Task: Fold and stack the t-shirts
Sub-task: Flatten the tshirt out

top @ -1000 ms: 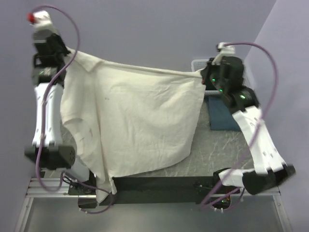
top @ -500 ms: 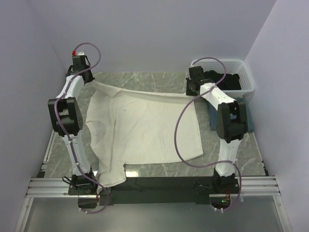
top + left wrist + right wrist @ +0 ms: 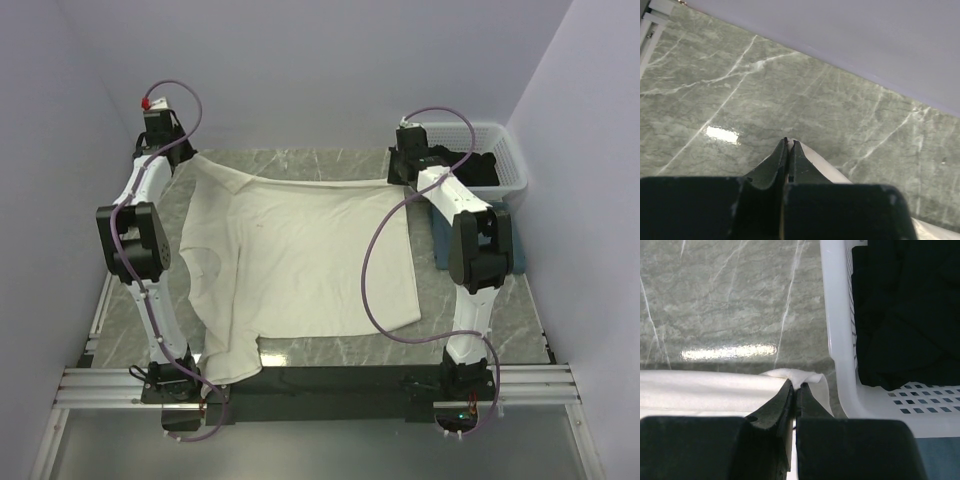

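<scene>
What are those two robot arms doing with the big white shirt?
The two arms have the cream-white t-shirt spread out over the table. The left gripper and the right gripper are each shut on a far corner, with that edge stretched between them. A black t-shirt sits in the white basket, a slate-blue t-shirt nearby. The cream-white one is not folded yet.

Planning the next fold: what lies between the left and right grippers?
Only the cream-white t-shirt: its far edge runs from the left gripper to the right gripper, as the top view shows.
</scene>
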